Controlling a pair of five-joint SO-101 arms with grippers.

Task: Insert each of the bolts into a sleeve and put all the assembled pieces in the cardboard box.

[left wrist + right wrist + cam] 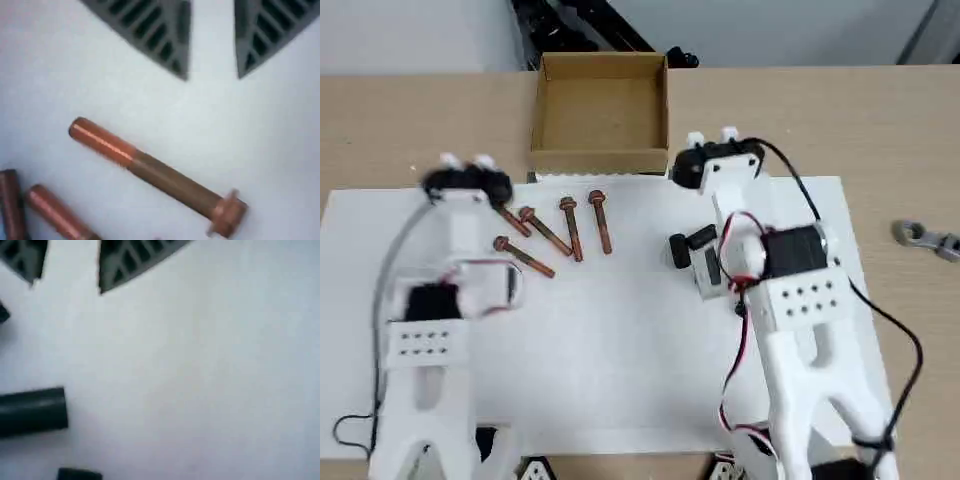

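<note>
Several copper bolts (570,228) lie side by side on the white sheet (620,350), in front of the open cardboard box (600,110). In the left wrist view one bolt (150,170) lies flat a short way from my left gripper (212,75), which is open and holds nothing. Two more bolts (55,212) show at that picture's edge. Black sleeves (701,237) lie beside the right arm (790,290). My right gripper (66,286) is open over bare sheet, with one sleeve (32,410) lying flat nearby and a second sleeve (80,473) at the edge.
The left arm (450,250) stands over the sheet's left part, just left of the bolts. A small metal tool (925,238) lies on the wooden table at the far right. The box looks empty inside.
</note>
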